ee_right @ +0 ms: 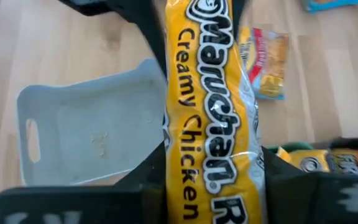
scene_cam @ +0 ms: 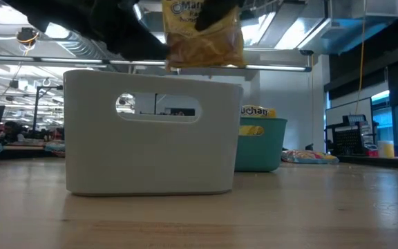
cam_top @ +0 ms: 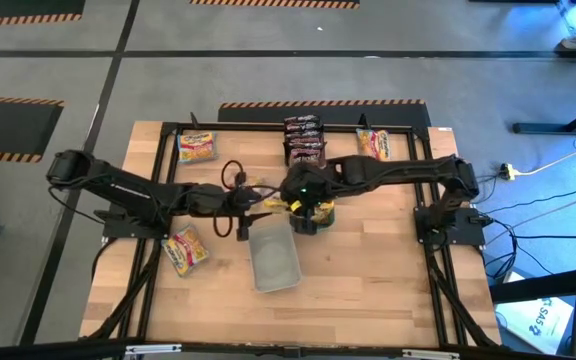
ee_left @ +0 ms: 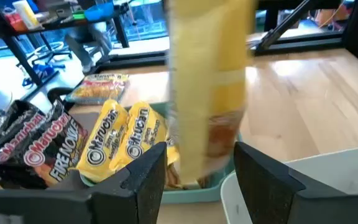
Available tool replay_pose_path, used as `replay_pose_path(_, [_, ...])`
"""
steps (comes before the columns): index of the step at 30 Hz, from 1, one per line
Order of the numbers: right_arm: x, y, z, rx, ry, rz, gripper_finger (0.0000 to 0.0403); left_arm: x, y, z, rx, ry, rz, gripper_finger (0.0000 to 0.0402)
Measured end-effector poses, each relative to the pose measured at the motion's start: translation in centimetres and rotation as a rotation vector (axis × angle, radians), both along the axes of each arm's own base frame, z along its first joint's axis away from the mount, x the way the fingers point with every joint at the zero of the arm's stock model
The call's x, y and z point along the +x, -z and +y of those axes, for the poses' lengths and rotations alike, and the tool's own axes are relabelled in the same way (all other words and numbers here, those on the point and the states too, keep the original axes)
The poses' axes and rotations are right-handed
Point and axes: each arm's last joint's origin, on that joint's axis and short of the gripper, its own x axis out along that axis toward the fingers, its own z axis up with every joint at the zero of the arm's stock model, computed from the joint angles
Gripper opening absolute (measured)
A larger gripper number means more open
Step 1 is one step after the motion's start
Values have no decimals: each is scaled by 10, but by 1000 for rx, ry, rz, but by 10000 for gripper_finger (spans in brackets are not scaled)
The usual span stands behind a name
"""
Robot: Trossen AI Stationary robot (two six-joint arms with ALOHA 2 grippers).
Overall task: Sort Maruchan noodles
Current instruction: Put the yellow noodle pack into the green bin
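The yellow packet (ee_right: 213, 118), labelled Creamy Chicken, hangs in the air near the middle of the surface (cam_top: 368, 280), above the gap between the grey tray (cam_top: 273, 258) and the teal tray (scene_cam: 260, 144).

Right hand (ee_right: 213, 186): closed on the packet, fingers pinching it across its narrow width near one end. Left hand (ee_left: 197, 174): fingers spread, one on each side of the same packet; no firm contact shows, so it appears to hold nothing.

Handling, as a judgement: the packet is light. The wrapper is thin, crinkly and probably slippery. The noodle block inside is stiff but brittle, so a hard squeeze could crack it. The best hold is across the short width, on the block itself and not on the loose sealed ends.

Orientation: in the right wrist view the long axis runs along the line of the fingers, and the print reads along that axis. In the low view the packet (scene_cam: 202, 34) appears to hang from its held end above the grey tray, long axis probably near vertical.

Other yellow packets (ee_left: 114, 140) already stand in the teal tray. Dark packets (cam_top: 304, 140) lie at the far edge.
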Motion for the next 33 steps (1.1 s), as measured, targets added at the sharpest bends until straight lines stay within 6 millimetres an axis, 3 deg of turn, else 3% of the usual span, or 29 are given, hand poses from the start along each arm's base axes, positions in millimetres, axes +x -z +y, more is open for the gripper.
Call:
replay_pose_path(10, [-33,7,2,33,7,73,95,-9,2,-3,5,21,77,182])
replay_pose_path(23, [-42,82,1,90,-46,82,95,-10,4,-1,23,-13,101,182])
replay_pose_path(33, [-46,109,-3,68,-22,86,98,-8,1,-2,31,-11,66,182])
